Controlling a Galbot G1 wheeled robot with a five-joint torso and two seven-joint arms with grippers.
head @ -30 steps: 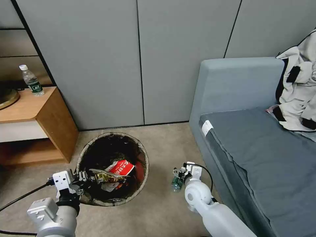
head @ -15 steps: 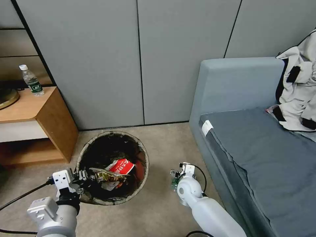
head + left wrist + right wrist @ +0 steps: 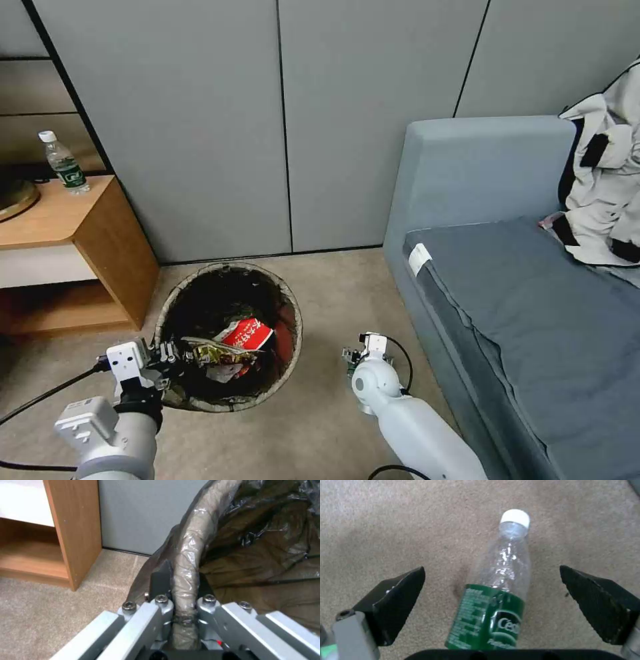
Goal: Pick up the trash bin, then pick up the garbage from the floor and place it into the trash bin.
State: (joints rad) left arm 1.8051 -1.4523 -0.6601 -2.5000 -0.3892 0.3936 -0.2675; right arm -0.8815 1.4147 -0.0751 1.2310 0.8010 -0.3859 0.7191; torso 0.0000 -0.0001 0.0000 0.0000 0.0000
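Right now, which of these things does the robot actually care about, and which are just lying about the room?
Part of the job:
- trash bin, rim clamped by the left pincer
- red carton and wrappers inside it
- empty bottle on the carpet, between the open right pincer fingers

Just lying about:
- water bottle on the side table
- sofa
- jacket

Trash bin [image 3: 229, 333] held up off the floor — cabinet [image 3: 73, 247] to its left, sofa [image 3: 507, 280] to its right.
A bottle [image 3: 500, 590] lies on the carpet [image 3: 386, 530] between bin and sofa; wrappers [image 3: 230, 343] lie in the bin.
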